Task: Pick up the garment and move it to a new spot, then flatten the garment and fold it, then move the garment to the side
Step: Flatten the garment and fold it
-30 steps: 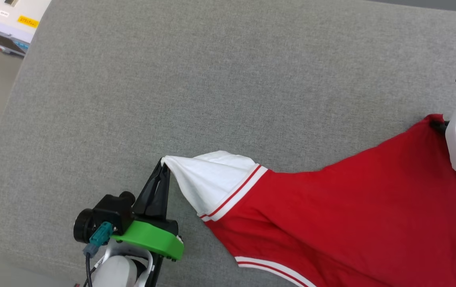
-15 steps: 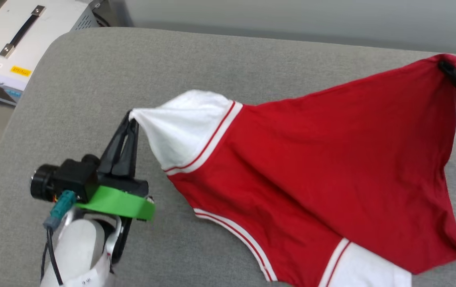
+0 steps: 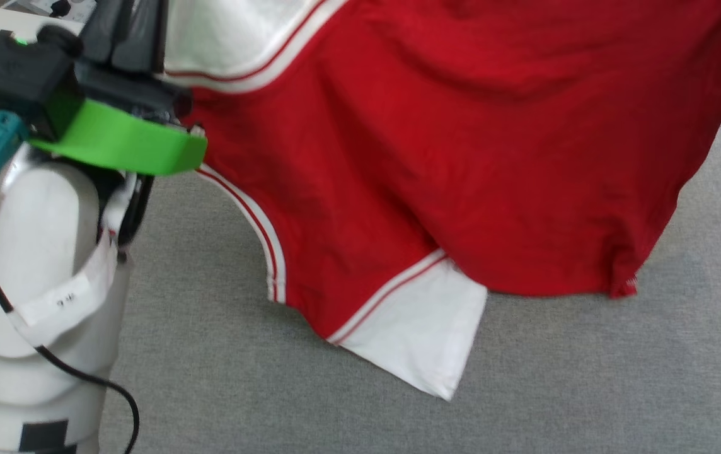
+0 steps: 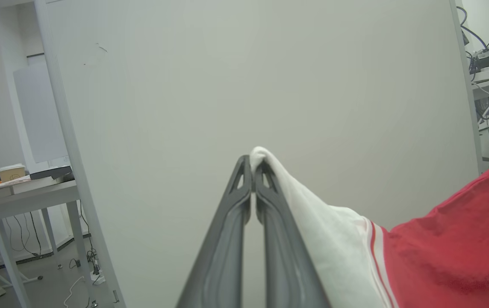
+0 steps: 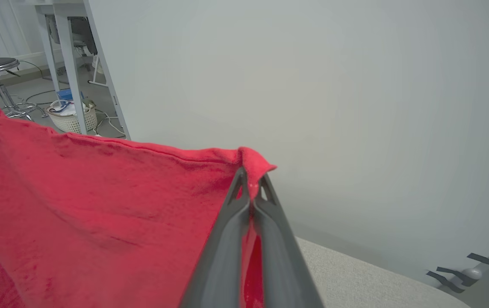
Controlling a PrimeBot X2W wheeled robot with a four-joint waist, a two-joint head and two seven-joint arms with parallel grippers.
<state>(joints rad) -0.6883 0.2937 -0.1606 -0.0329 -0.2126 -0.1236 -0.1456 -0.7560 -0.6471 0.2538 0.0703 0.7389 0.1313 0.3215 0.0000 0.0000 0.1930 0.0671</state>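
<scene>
Left hand (image 4: 253,161) and right hand (image 5: 251,176) stay clamped on the garment (image 3: 461,139), now hoisted above the cushion (image 3: 587,378).

Red garment (image 3: 461,139) with white sleeves hangs spread above grey surface, plain side showing.

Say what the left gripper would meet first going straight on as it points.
Probably the plain pale grey wall panel beyond the left gripper; the way there looks free, depth unclear.
</scene>
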